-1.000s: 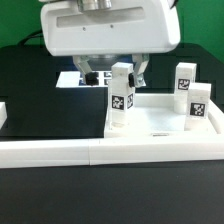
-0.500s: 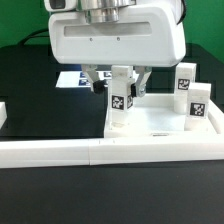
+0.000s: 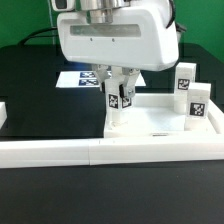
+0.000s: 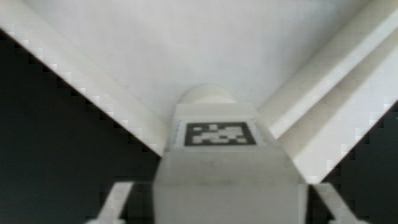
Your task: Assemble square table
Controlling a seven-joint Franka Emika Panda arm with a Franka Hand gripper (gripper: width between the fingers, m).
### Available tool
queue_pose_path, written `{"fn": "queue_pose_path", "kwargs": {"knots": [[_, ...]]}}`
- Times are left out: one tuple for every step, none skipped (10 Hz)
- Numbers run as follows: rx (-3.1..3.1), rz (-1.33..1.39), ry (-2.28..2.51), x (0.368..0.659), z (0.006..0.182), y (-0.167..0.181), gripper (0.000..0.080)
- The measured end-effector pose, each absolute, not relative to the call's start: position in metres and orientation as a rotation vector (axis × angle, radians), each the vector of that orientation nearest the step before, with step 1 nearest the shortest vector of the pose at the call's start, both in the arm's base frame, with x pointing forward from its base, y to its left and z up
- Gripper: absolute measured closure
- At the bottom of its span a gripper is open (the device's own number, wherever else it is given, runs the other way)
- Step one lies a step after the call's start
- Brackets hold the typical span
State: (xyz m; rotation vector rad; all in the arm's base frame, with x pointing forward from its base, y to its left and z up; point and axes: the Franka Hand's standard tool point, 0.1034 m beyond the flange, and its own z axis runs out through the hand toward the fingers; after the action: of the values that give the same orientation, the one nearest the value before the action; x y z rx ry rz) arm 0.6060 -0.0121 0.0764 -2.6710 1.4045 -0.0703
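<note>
— Square table slab (image 3: 160, 122) flat on the bench (image 3: 40, 90), tucked inside the corner made by the white border bars (image 3: 60, 150). Three legs up on it: one upright leg (image 3: 120, 100) at the corner toward the exterior view's left, two more legs (image 3: 198, 106) (image 3: 184, 78) standing together near the exterior view's right edge.

— Each leg tagged in black and white. Black bench all round, dark behind. Marker board (image 3: 84, 78) lying flat further back, partly hidden behind the arm.

— And the claw (image 3: 119, 78)?

— Down over the leg at the left corner, fingers (image 3: 105, 79) either side of its top. Closed in narrow around it, looks like a grip on the leg.

— Wrist view?

— Straight down the same leg (image 4: 217, 150), tag facing up, rounded end pointing at the slab (image 4: 196, 50). Two pale finger tips (image 4: 118, 200) flanking it at the picture's edge, blurred. Contact itself hard to make out there.
</note>
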Motion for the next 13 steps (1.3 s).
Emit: {"fn": "queue_pose_path", "kwargs": {"knots": [[-2.581, -0.059, 1.561, 0.606, 0.076, -0.012, 0.0511], [-2.468, -0.046, 1.729, 0.606, 0.076, -0.013, 0.0511], [-2.307, -0.027, 1.923, 0.606, 0.076, -0.012, 0.0511], [-2.072, -0.003, 2.147, 0.607, 0.075, -0.011, 0.0511], [-1.883, -0.015, 2.279, 0.611, 0.075, -0.011, 0.0511], [-1.682, -0.049, 2.376, 0.614, 0.074, -0.01, 0.0509], [-1.574, -0.045, 2.435, 0.615, 0.074, -0.009, 0.0509], [-1.596, -0.048, 2.422, 0.615, 0.074, -0.009, 0.0509], [-1.677, -0.052, 2.379, 0.615, 0.074, -0.006, 0.0439], [-1.877, -0.047, 2.282, 0.613, 0.074, 0.003, 0.0287], [-2.055, -0.048, 2.16, 0.615, 0.075, 0.008, 0.0287], [-2.249, -0.047, 2.0, 0.616, 0.077, 0.013, 0.0179], [-2.283, -0.06, 1.961, 0.617, 0.077, 0.01, 0.0179]]}}
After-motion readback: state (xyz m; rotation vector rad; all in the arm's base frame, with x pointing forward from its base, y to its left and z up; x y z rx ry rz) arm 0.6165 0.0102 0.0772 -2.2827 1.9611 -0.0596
